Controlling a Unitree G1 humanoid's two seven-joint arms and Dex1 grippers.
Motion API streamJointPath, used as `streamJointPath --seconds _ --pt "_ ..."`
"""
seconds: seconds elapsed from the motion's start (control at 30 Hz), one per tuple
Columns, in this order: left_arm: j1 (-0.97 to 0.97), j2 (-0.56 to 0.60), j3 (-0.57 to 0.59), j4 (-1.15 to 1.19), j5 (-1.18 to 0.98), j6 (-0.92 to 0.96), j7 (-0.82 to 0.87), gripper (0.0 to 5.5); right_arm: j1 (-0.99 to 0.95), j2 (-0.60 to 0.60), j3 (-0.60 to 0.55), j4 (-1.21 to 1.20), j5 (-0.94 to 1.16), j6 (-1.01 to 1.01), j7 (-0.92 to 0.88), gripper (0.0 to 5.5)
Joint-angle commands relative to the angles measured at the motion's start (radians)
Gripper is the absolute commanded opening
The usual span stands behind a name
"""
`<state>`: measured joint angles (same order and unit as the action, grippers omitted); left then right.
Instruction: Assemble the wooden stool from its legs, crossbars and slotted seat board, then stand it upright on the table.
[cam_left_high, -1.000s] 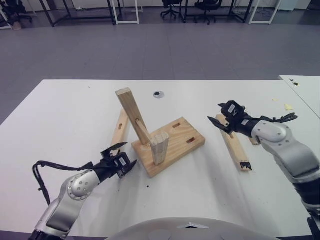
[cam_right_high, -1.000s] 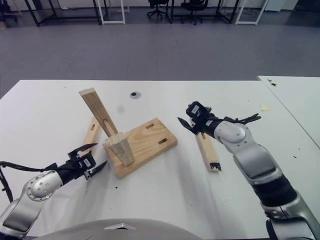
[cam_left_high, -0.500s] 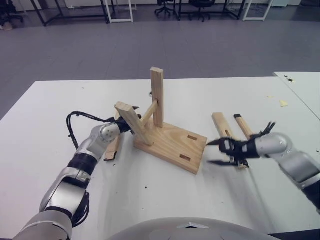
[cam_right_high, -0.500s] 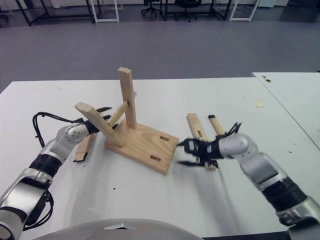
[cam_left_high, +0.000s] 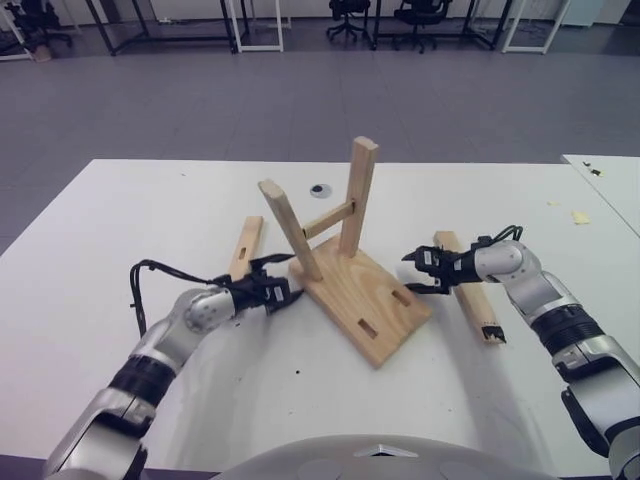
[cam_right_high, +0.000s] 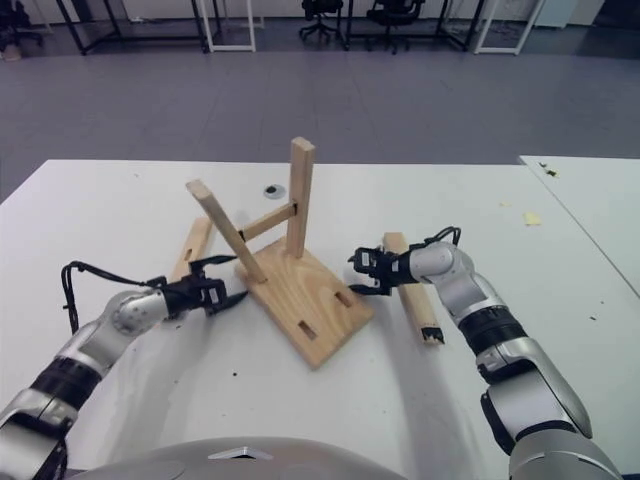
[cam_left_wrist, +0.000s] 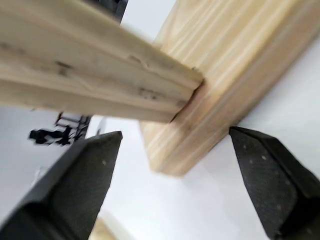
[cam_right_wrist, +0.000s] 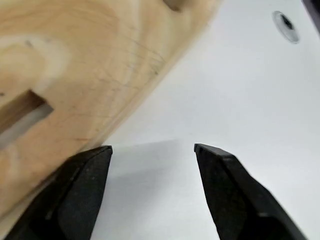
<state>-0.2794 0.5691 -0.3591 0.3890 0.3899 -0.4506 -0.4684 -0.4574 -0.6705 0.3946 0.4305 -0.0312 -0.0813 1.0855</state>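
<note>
Seat board (cam_left_high: 375, 305) has turned, right tool (cam_left_high: 412, 272) just beside it.

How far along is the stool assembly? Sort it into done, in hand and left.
Done: a leaning leg and an upright leg, joined by a crossbar, stand in the seat board.
In hand: nothing; the open left gripper and open right gripper flank the board.
Left: two slots are empty, loose pieces lie on the table, the stool is not upright.

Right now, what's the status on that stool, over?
Left gripper open at left corner of seat board; right gripper open at its right edge. Two legs, one crossbar fitted. Loose leg each side.
</note>
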Motion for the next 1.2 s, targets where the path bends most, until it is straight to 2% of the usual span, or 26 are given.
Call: streamJointPath --seconds 0.03,0.1,0.23,0.3,0.37,0.63,0.67,0.8,0.93,1.0,1.1,1.13,1.2 --pt "-0.058 -0.079 -0.026 0.153 0.058 0.037 0.077 3.98 0.082 -0.005 -0.048 -0.108 0.004 0.048 -0.047 3.1" --pt "-0.072 -0.094 -0.015 0.153 0.045 0.029 0.104 3.98 0.09 0.044 -0.114 -0.122 -0.023 0.1 -0.219 3.1" --pt "-0.045 -0.093 0.047 0.11 -0.019 0.041 0.131 3.98 0.207 0.107 -0.394 -0.283 0.134 0.328 -0.446 3.1" --pt "-0.062 -0.142 0.042 0.148 -0.018 0.066 0.149 3.98 0.233 0.093 -0.568 -0.219 0.169 0.427 -0.59 3.1" --pt "-0.108 -0.202 0.031 0.224 -0.019 0.073 0.165 3.98 0.255 0.076 -0.659 -0.165 0.208 0.481 -0.629 3.1" --pt "-0.244 -0.277 0.019 0.413 -0.004 0.024 0.212 3.98 0.183 0.098 -0.627 0.047 0.232 0.503 -0.541 3.1" --pt "-0.239 -0.271 0.034 0.388 -0.02 0.024 0.21 3.98 0.178 0.101 -0.623 0.074 0.231 0.512 -0.542 3.1" --pt "-0.136 -0.243 0.159 0.124 -0.159 0.093 0.188 3.98 0.208 0.11 -0.624 0.08 0.228 0.533 -0.572 2.38" --pt "-0.007 -0.28 0.353 -0.234 -0.443 0.295 0.196 3.98 0.251 0.128 -0.631 0.026 0.237 0.518 -0.592 1.7" --pt "-0.004 -0.285 0.463 -0.395 -0.588 0.412 0.229 3.98 0.244 0.138 -0.659 -0.029 0.242 0.46 -0.632 1.44" --pt "-0.148 -0.272 0.586 -0.58 -0.842 0.645 0.281 3.98 0.115 0.126 -0.755 -0.229 0.308 0.449 -0.713 1.32" --pt "-0.227 -0.294 0.602 -0.634 -1.012 0.746 0.303 3.98 0.033 0.108 -0.755 -0.328 0.32 0.452 -0.728 1.32" --pt "-0.393 -0.367 0.595 -0.692 -1.319 0.901 0.348 3.98 -0.121 0.1 -0.659 -0.569 0.346 0.488 -0.698 1.32"
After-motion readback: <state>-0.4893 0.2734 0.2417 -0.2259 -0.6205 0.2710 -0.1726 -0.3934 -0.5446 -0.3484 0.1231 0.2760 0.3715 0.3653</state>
